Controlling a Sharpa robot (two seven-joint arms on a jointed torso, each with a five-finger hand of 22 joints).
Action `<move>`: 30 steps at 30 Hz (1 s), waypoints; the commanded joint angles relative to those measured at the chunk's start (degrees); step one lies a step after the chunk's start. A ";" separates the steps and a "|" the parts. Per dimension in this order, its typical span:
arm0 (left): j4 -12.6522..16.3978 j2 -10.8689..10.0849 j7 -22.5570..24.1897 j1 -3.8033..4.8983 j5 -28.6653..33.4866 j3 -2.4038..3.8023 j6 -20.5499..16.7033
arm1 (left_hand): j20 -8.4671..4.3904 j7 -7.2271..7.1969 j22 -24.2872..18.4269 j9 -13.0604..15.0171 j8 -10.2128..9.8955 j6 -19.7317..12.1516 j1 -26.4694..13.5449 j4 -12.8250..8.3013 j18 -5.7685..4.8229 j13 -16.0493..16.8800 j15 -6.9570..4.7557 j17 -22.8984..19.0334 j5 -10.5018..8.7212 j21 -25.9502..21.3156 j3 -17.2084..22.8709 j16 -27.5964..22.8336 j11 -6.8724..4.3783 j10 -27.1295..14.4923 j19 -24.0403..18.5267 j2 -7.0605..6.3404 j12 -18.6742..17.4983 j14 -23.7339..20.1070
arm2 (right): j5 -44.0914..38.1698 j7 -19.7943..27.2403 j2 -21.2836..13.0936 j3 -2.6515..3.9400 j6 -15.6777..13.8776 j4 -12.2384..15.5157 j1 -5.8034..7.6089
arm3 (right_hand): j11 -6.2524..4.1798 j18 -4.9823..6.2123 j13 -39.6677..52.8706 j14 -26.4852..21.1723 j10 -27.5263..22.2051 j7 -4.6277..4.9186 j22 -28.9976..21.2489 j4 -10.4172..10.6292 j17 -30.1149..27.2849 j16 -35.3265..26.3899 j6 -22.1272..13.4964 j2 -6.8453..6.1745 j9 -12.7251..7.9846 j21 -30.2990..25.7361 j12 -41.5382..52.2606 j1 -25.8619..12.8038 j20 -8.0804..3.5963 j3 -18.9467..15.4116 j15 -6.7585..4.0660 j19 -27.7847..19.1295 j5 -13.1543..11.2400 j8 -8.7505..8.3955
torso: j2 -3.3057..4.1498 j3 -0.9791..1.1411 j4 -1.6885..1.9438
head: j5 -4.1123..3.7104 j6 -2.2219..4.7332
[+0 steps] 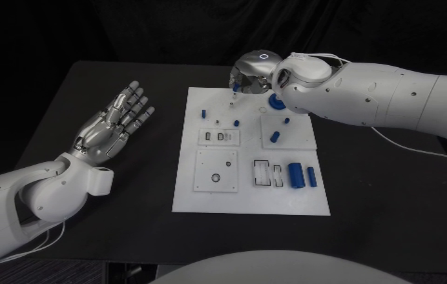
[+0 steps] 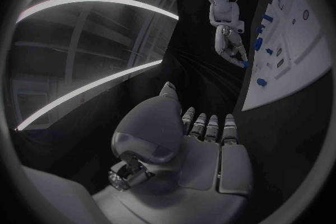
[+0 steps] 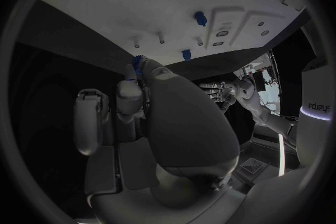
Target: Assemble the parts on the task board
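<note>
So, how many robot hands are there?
2. Left hand open, left of the board; right hand holding a blue part over its far edge.

A black table (image 1: 112, 232) lies under everything; a dark curtain (image 1: 139, 13) hangs behind it.

Shows plain white on the task board (image 1: 187, 193) and matt black on the table (image 1: 112, 77) around it, with thin black outlines round the slots (image 1: 268, 173) toward the board's 5 o'clock corner. Finds solid blue on the two cylinders (image 1: 295, 175) at 4 o'clock, on the toothed disc (image 1: 276, 102) at 1 o'clock, on the small pegs (image 1: 204, 111) toward 11 o'clock and on the small part (image 3: 138, 61) pinched at the fingertips of the right hand (image 1: 250, 71). Shows silver on that hand and on the left hand (image 1: 116, 119), glossy white on both arms (image 1: 373, 100).
</note>
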 commanded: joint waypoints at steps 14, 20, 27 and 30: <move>-0.25 0.59 9.17 0.12 -0.24 0.05 1.19 | 0.68 0.88 -0.06 -0.03 -0.06 -0.05 0.40 -0.22 -0.26 0.06 0.58 -0.09 0.51 -0.35 0.10 -0.21 0.38 0.01 0.05 0.33 0.15 -0.13 | 0.21 -1.35 2.26 0.04 4.52 -3.44 -0.65 | 0.24 -0.45 -0.03 -0.54 -0.33 0.45 2.21 -0.54 0.08 -0.02 -0.73 -0.33 0.65 -0.34 -2.15 -0.84 0.96 1.49 0.95 -0.36 0.85 -0.85 | 0.88 0.13 0.67 | -0.85 0.99; -0.21 0.46 9.02 0.12 0.12 0.05 1.17 | 0.73 0.94 -0.06 -0.03 -0.06 -0.08 0.44 -0.23 -0.25 0.06 0.64 -0.09 0.62 -0.35 0.15 -0.21 0.40 0.00 0.05 0.37 0.14 -0.13 | 0.22 -1.92 2.00 0.04 5.09 -3.17 -0.75 | 0.36 -0.42 -0.04 -0.63 -0.58 0.44 2.09 -0.59 0.03 -0.07 -0.74 -0.42 0.73 -0.41 -2.41 -0.94 1.05 1.58 1.06 -0.46 0.81 -0.91 | 0.72 0.12 0.32 | -0.49 0.84; -0.24 0.51 8.81 0.12 0.61 0.05 1.29 | 0.88 1.07 -0.06 -0.03 -0.07 -0.10 0.51 -0.26 -0.24 0.06 0.79 -0.09 0.88 -0.35 0.23 -0.21 0.41 0.00 0.05 0.43 0.14 -0.13 | 0.22 -2.05 1.71 0.04 4.57 -2.88 -0.87 | 0.41 -0.40 -0.04 -0.69 -0.67 0.45 2.02 -0.63 0.00 -0.10 -0.75 -0.44 0.77 -0.46 -2.51 -0.95 1.09 1.64 1.10 -0.53 0.82 -0.94 | 0.68 0.17 0.56 | -0.75 0.81; -0.31 0.52 8.72 0.12 0.66 0.05 1.30 | 0.97 1.15 -0.06 -0.02 -0.06 -0.04 0.56 -0.26 -0.24 0.06 0.89 -0.09 1.03 -0.35 0.29 -0.21 0.39 -0.01 0.05 0.50 0.14 -0.13 | 0.22 -1.88 1.56 0.04 4.00 -2.70 -0.90 | 0.38 -0.40 0.07 -0.75 -0.42 0.60 2.11 -0.76 0.14 -0.03 0.08 -0.34 1.10 -0.44 -2.53 -1.03 1.18 1.79 1.13 -0.52 0.83 -0.55 | 0.64 0.09 0.58 | -0.67 0.70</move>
